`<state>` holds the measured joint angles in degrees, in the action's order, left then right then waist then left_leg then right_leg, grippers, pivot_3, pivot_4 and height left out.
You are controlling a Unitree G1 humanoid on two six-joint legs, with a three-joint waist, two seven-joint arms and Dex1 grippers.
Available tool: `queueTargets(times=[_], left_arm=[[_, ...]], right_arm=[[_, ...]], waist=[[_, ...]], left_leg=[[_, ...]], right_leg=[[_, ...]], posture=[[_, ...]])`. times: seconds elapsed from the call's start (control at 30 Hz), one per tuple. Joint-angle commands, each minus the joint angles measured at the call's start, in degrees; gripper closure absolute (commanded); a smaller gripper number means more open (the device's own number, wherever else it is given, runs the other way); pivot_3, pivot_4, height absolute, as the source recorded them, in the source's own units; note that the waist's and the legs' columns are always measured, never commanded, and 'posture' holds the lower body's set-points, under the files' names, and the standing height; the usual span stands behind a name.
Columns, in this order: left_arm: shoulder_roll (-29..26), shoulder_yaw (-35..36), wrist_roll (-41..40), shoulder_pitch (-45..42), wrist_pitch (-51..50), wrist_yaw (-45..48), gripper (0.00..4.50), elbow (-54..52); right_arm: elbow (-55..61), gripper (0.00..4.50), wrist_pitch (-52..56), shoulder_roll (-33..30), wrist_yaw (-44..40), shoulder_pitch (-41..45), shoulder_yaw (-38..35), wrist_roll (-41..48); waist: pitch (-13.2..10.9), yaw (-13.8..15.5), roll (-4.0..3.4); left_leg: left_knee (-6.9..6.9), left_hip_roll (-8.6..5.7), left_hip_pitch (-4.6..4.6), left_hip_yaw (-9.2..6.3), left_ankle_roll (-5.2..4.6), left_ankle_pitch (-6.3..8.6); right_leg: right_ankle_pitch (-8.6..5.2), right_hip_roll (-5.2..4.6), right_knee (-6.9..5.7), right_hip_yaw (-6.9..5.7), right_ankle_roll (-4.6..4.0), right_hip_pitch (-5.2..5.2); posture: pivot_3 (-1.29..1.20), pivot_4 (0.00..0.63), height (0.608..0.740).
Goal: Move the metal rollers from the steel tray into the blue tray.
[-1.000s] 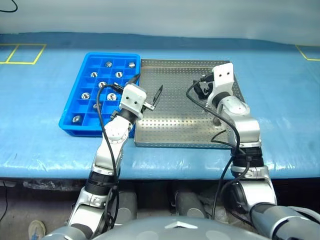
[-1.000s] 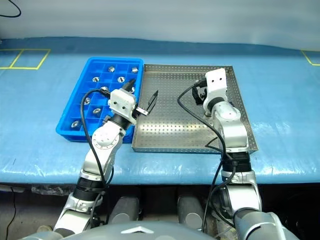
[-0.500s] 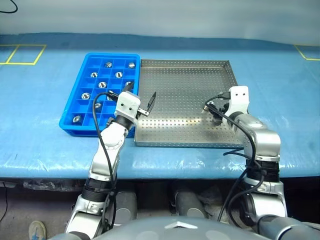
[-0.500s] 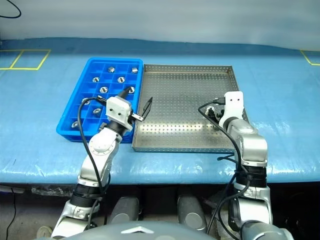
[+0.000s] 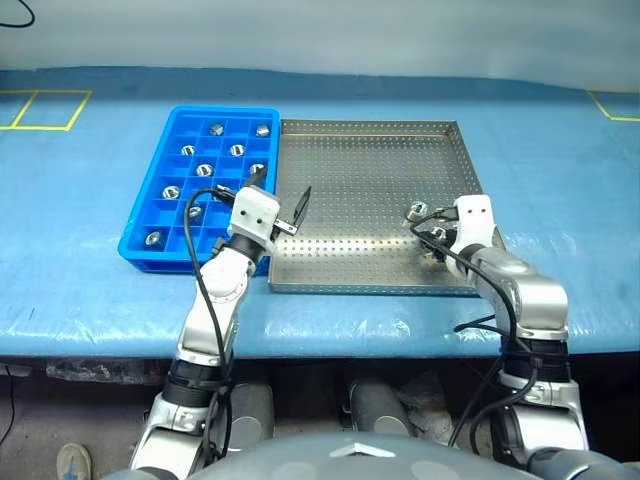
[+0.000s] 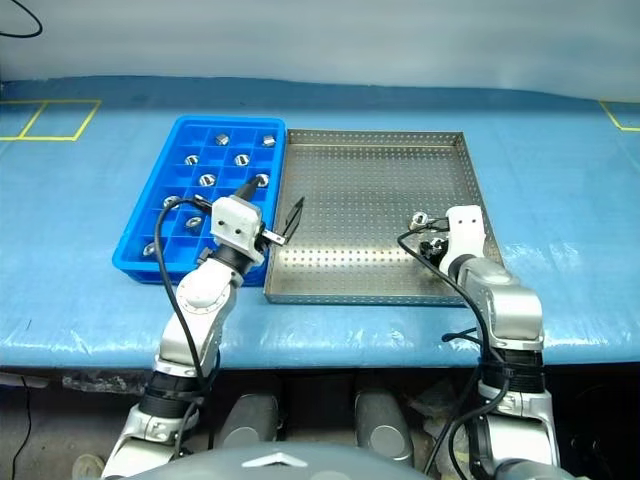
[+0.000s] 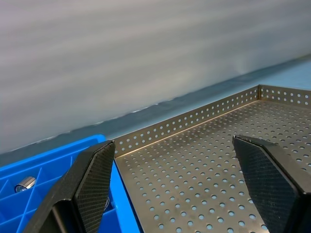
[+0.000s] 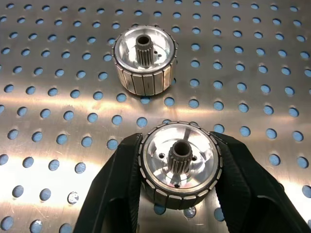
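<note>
Head views: steel tray lies touching blue tray, on its right. Several metal rollers sit in blue tray compartments. Right gripper low over steel tray's right near part; one loose roller just beyond it.

Left wrist view: left gripper jaws wide, empty, over steel tray's edge beside blue tray.

Right wrist view: fingers touch both sides of held roller, resting on steel tray; second roller apart, beyond fingertips.
</note>
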<state>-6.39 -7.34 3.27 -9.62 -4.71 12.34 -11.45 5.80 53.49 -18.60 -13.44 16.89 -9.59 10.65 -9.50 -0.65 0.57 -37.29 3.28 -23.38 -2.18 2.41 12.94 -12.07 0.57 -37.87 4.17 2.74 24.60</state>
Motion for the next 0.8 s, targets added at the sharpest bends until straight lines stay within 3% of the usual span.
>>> queueTargets(times=[0.03, 0.2, 0.37, 0.57, 0.8], left_arm=[[-0.3, 2.8, -1.2, 1.6, 0.3, -1.5, 0.27, -6.0], [0.1, 5.5, 0.3, 7.0, -0.2, -5.1, 0.27, -13.2], [1.0, 6.5, 1.5, 13.9, -2.4, -7.9, 0.27, -19.8], [2.4, 7.2, 3.2, 21.7, -2.4, -11.0, 0.27, -24.1], [3.3, 9.3, 4.0, 27.0, -1.5, -13.6, 0.27, -27.3]], right_arm=[[5.6, 2.78, -5.2, 1.3, -2.1, 1.9, 1.7, 1.9], [7.5, 2.78, -8.9, 5.2, -4.6, 9.5, 4.7, 4.9], [1.8, 2.78, -12.8, 9.6, -9.4, 17.0, 11.2, 6.0], [-12.0, 2.78, -18.3, 12.7, -15.4, 23.9, 19.3, 3.0], [-21.2, 2.78, -21.5, 15.6, -20.5, 27.6, 22.5, 2.4]], waist=[[0.0, 0.0, -0.02], [0.0, 0.2, -0.02], [0.0, 2.2, 0.00], [-0.1, 6.5, 0.03], [-0.1, 11.4, 0.05]], left_leg=[[0.00, 0.00, 0.00, 0.00, 0.00, 0.00], [0.02, 0.00, -0.02, 0.01, -0.01, 0.00], [0.10, 0.02, 0.00, -0.06, -0.01, 0.00], [0.14, 0.01, -0.04, -0.09, -0.01, 0.00], [0.15, 0.03, -0.12, -0.10, -0.01, 0.00]], right_leg=[[0.00, 0.00, -0.02, 0.00, 0.00, 0.01], [0.01, -0.01, -0.02, 0.01, 0.02, 0.04], [-0.01, 0.01, 0.02, -0.07, -0.01, 0.02], [-0.03, -0.02, 0.09, -0.15, -0.06, 0.05], [-0.22, 0.00, 0.09, -0.20, -0.37, 0.15]], posture=[[0.13, 0.150, 0.740], [0.23, 0.150, 0.740], [0.33, 0.150, 0.740], [0.48, 0.150, 0.740], [0.54, 0.150, 0.740]])
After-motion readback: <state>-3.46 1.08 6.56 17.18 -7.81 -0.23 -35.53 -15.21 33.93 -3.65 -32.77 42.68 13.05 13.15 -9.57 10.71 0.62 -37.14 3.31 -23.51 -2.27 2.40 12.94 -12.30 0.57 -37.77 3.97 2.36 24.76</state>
